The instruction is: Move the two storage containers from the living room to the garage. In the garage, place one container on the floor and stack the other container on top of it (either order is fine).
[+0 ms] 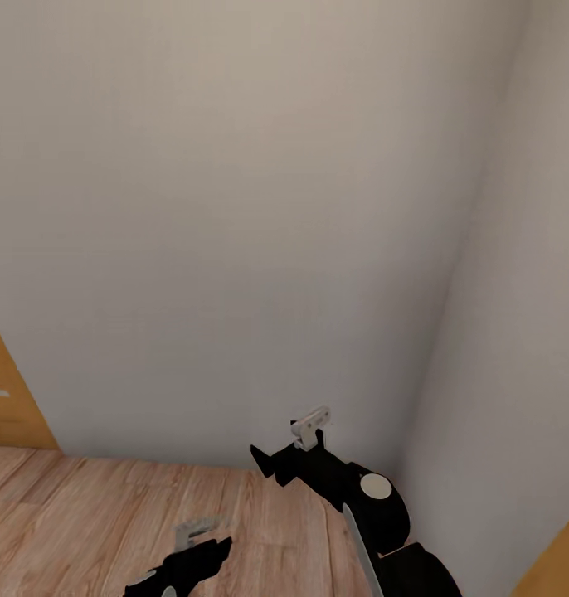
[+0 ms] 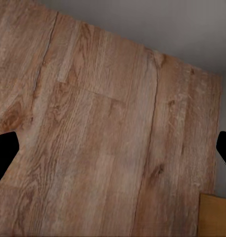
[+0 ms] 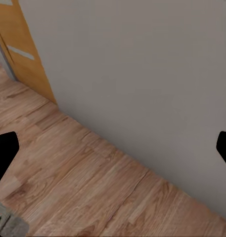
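Both grippers — left (image 1: 203, 535), right (image 1: 311, 424) — jaws apart, empty, facing white wall (image 1: 235, 207), plank floor (image 1: 85, 506)

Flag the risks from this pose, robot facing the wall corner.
1. The raised right gripper sits near the plain white wall; driving forward or turning could likely strike it.
2. Both jaws are open and empty above the light wood plank floor; the base must back out of the corner.

Light wood plank floor (image 1: 110, 514) meets plain white walls (image 1: 235, 207).
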### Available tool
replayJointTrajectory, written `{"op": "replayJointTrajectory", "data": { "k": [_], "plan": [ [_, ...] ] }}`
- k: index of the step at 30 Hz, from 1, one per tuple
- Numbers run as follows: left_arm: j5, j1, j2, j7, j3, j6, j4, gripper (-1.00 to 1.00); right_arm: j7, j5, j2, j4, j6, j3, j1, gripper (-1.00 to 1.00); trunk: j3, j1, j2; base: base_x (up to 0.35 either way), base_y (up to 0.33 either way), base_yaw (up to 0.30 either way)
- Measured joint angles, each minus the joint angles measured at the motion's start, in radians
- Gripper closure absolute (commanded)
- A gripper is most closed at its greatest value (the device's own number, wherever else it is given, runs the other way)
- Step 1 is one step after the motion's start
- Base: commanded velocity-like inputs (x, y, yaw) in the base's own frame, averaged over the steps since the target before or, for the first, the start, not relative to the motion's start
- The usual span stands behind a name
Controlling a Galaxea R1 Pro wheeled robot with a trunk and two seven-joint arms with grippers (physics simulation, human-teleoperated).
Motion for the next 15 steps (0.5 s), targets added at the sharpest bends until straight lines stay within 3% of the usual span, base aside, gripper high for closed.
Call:
{"op": "replayJointTrajectory", "data": {
  "k": [4, 15],
  "plan": [
    [0.001, 0.000, 0.000, -0.002, 0.067, -0.001, -0.001, -1.00, 0.000, 0.000, 0.000, 0.000, -0.001, 0.000, 0.000, -1.00, 0.000, 0.000, 0.000, 0.009, 0.005, 0.291],
    [0.003, 0.000, -0.001, -0.003, 0.088, -0.001, -0.002, -1.00, -0.003, 0.002, 0.000, 0.000, -0.003, 0.000, 0.000, -1.00, 0.000, 0.000, 0.000, 0.001, 0.000, 0.290]
  ]
}}
